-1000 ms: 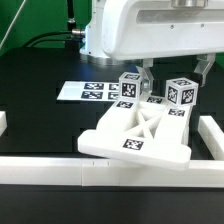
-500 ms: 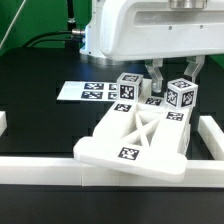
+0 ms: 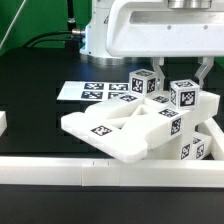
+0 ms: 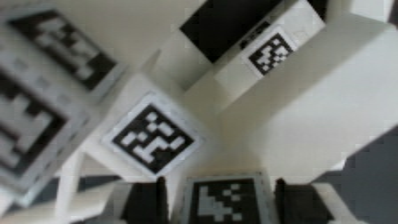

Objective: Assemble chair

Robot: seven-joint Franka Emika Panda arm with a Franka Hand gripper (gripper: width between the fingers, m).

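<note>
I'm gripping and swinging the chair now. A moment ago it was lying with its X-braced panel facing the camera; now the panel is turning toward the exterior view's left, and the tagged underside is coming into view at the exterior view's right. My end effector was standing wider a second ago; it is now clamped on the chair's blocky leg, one finger down either side of the tagged cube. I'm reading that as the grasp being made and the reorienting getting under way, probably so the next part can go on.

My arm is hanging nearly straight down over the back of the chair, wrist vertical. In the wrist view the tagged faces are filling the frame. The chair is sitting between the marker board behind and the white border rail in front, on the black surface.
</note>
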